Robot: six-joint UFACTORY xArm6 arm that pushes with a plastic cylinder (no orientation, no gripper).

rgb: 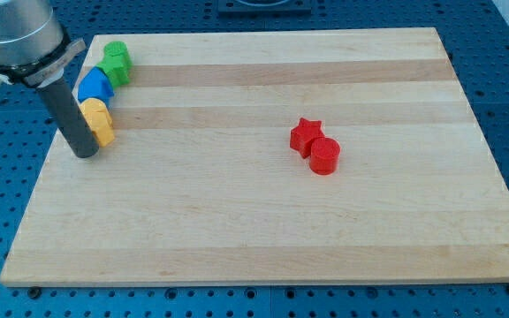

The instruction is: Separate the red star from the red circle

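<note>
The red star (305, 134) lies right of the board's middle. The red circle (324, 156), a short cylinder, touches the star's lower right side. My tip (85, 154) stands on the board far to the view's left, well apart from both red blocks. It is right beside the lower left of the yellow block (99, 121).
A green block (116, 61), a blue block (96, 86) and the yellow block form a touching column near the board's upper left corner. The wooden board (263, 221) lies on a blue perforated table. The arm's grey body (16, 35) fills the view's top left.
</note>
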